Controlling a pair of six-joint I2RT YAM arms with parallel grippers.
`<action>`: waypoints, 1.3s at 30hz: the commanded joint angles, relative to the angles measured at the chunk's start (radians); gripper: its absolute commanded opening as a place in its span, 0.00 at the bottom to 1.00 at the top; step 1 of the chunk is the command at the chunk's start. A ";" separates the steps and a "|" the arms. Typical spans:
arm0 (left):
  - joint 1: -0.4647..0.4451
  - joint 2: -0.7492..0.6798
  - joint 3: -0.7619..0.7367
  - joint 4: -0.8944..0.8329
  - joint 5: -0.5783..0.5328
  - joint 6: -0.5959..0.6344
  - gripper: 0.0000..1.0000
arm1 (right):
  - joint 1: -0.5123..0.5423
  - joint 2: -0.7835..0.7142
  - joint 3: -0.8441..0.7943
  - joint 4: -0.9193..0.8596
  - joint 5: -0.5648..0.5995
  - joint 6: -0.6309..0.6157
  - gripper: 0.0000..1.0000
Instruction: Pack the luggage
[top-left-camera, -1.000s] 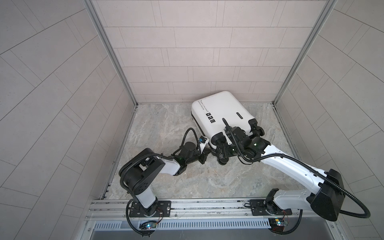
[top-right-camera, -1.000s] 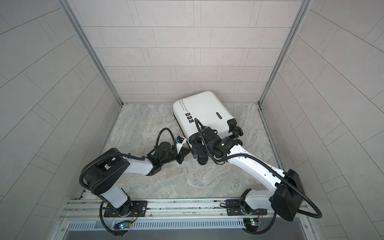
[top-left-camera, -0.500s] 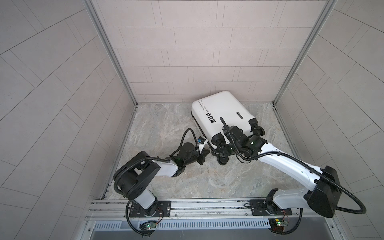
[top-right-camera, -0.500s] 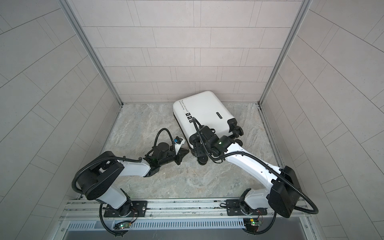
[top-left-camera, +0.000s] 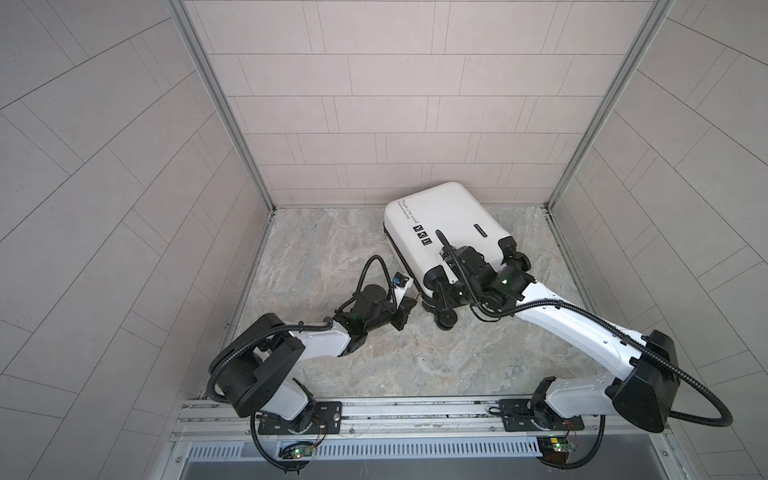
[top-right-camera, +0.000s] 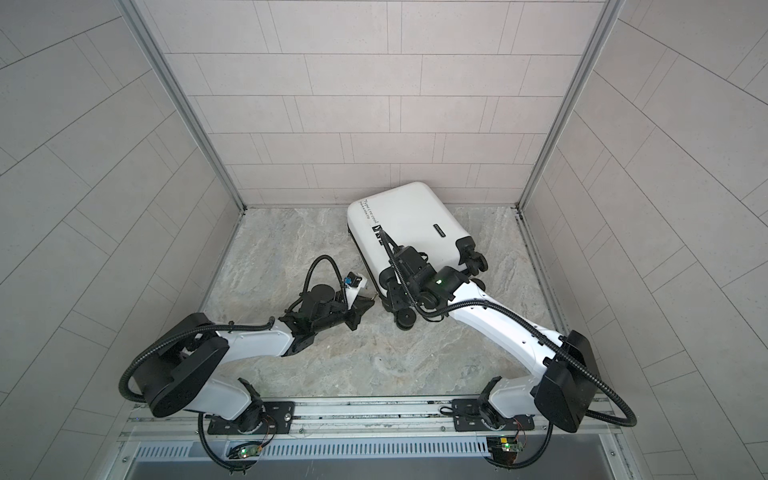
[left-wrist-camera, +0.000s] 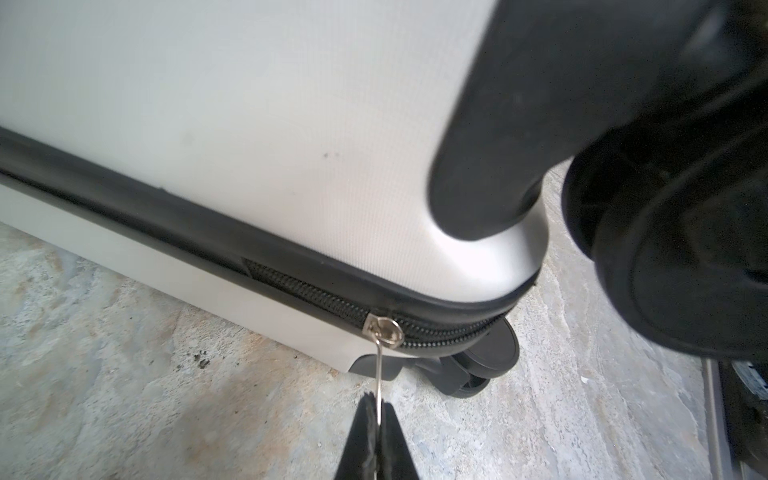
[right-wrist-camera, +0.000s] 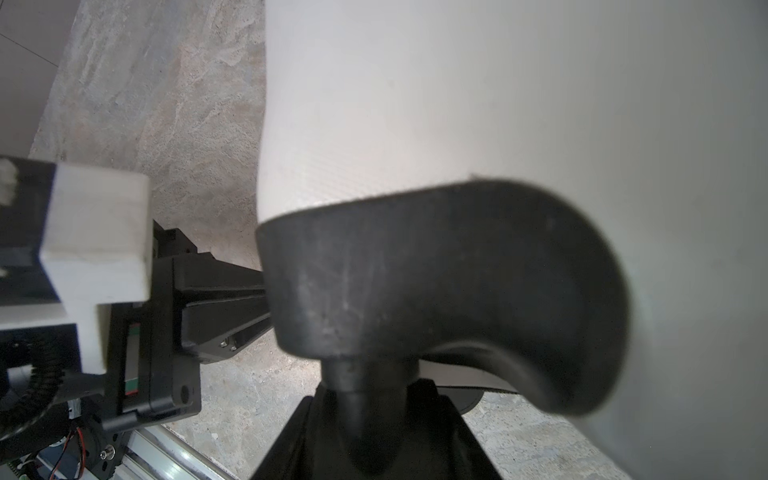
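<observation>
- The luggage lies flat and closed on the desk, close to the back wall, with its wheels turned toward the robot.
- The left tool is clenched on the thin metal zipper pull. The slider sits on the black zipper band, just beside the rounded corner of the case.
- The right tool stands around the wheel stem at this same corner. I cannot tell whether it already presses the stem.
- I judge that the step in hand is to run the slider along the band while the other arm braces the case.
- Pull along the line of the band and not away from the shell. An outward pull would probably tilt the slider and jam it.
- At the corner, turn the direction of the pull little by little, following the curve.
- The pull is thin and smooth, so it may slip out of the grip. Move slowly, with even tension.
- The right tool should hold firmly, because the case looks light and could slide over the desk.
</observation>
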 joint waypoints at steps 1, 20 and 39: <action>-0.019 -0.048 0.018 0.017 0.005 0.033 0.00 | -0.002 -0.013 0.064 0.010 0.000 0.035 0.16; -0.144 -0.062 0.078 -0.061 -0.023 0.048 0.00 | 0.008 0.058 0.147 0.015 -0.029 0.046 0.00; -0.344 0.059 0.071 0.216 -0.270 -0.027 0.00 | -0.016 -0.009 0.035 0.050 0.009 0.098 0.00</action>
